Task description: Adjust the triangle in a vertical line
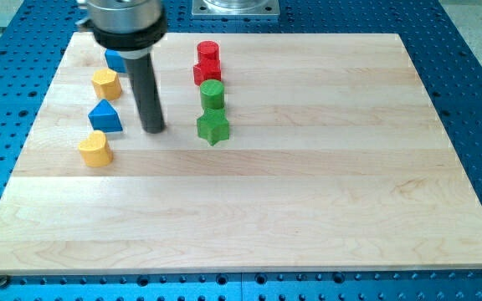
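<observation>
My tip point(154, 130) rests on the pale wooden board point(308, 192), clamping nothing, just right of the blue triangular block point(105, 116), which sits between 2 yellow blocks point(105, 84) point(95, 149) near the view's left.

Upright dark rod, my tip point(153, 130) down.

One camera looks down at a slant from the near long edge of the wooden board point(308, 192), which fills most of the frame, its far edge along the top.
</observation>
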`<action>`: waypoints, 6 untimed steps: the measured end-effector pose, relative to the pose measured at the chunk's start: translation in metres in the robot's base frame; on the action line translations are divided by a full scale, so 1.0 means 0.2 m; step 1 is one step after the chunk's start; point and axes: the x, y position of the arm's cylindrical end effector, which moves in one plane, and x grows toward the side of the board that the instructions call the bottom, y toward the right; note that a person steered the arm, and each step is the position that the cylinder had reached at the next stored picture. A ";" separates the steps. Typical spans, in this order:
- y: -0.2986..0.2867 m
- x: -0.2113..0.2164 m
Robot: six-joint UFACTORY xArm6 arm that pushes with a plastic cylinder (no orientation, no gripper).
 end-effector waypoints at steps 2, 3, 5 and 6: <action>-0.05 0.00; -0.07 0.00; -0.10 0.00; 0.02 0.00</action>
